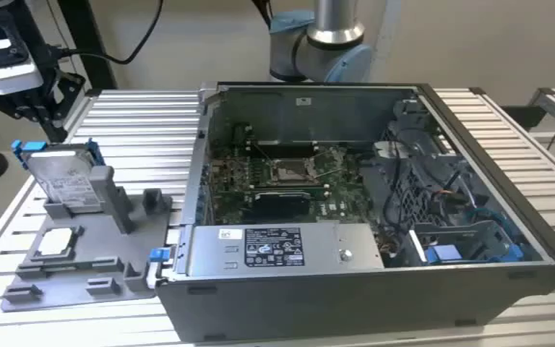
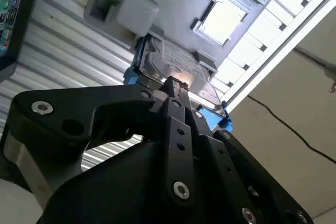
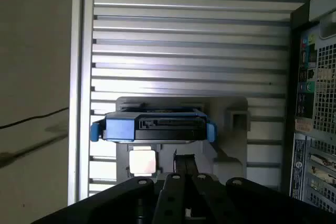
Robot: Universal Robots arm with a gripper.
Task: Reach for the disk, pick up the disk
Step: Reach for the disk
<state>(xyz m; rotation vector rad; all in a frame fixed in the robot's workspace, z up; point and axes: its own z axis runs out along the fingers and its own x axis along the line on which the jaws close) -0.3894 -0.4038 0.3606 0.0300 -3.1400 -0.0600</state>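
A plain beige wall (image 1: 490, 43) stands behind the slatted metal table (image 1: 133, 119) (pale floor (image 3: 31, 77) beneath).

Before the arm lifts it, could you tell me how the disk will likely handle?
The disk looks metal-bodied, so probably stiff and heavy for its size. Standing on edge in the grey holder, it might tip if nudged sideways.

Soft even light, glare on the table slats (image 3: 184, 72), dim case interior (image 1: 287, 173).
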